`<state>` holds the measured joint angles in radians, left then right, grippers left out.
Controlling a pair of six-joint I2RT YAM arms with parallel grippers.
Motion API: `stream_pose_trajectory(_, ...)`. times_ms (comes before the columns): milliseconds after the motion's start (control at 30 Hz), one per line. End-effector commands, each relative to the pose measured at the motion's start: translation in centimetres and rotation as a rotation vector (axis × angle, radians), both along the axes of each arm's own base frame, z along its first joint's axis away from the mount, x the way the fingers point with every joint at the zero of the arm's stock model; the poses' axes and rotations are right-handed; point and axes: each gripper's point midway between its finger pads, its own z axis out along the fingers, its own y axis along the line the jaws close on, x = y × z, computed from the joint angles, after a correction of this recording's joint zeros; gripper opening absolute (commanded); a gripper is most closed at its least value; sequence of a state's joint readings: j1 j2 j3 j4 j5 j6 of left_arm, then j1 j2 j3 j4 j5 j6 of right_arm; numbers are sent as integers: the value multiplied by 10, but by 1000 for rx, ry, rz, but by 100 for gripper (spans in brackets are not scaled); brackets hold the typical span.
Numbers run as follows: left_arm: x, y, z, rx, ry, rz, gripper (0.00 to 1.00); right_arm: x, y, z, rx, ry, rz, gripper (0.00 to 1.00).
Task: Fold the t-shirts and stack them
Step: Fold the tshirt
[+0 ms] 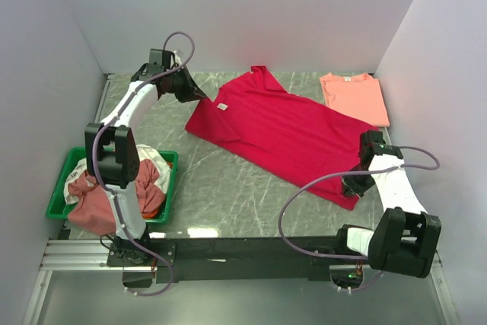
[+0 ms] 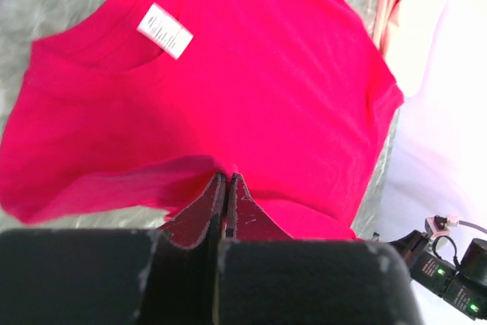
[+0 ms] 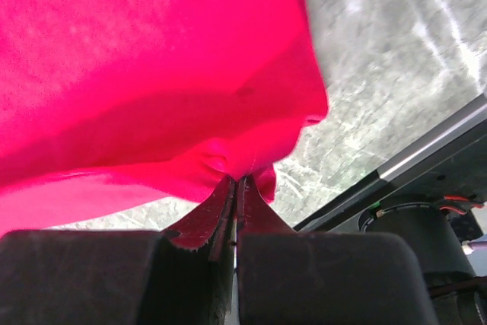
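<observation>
A bright crimson-red t-shirt (image 1: pixel 278 131) lies spread diagonally across the table, its white neck label (image 1: pixel 223 107) facing up. My left gripper (image 1: pixel 199 97) is shut on its far left edge near the shoulder; in the left wrist view the cloth (image 2: pixel 251 74) bunches between the closed tips (image 2: pixel 227 178). My right gripper (image 1: pixel 358 181) is shut on the shirt's near right hem corner, and the cloth (image 3: pixel 152 74) is pinched at the tips (image 3: pixel 236 179). A folded salmon-pink t-shirt (image 1: pixel 354 97) lies at the back right.
A green plastic tray (image 1: pixel 65 165) at the near left holds a pile of dusty rose, white and orange shirts (image 1: pixel 103 195). White walls close the back and sides. The black rail (image 1: pixel 251 247) runs along the near edge.
</observation>
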<state>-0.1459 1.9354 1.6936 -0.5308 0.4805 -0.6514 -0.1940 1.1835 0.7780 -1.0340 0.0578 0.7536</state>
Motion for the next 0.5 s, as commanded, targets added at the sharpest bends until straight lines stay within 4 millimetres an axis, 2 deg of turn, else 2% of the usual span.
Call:
stream_pose_trajectory(0, 19, -16, 31, -68, -92, -39, 1, 6, -17, 11, -56, -44, -19, 0)
stream_pose_trajectory(200, 33, -33, 32, -98, -111, -81, 1, 11, -32, 15, -81, -60, -54, 0)
stream_pose_trajectory(233, 35, -35, 27, -92, -106, -86, 1, 12, -34, 15, -84, -62, -58, 0)
stream_pose_trajectory(467, 48, -37, 29, -97, -123, -70, 1, 24, -50, 20, -110, -68, -65, 0)
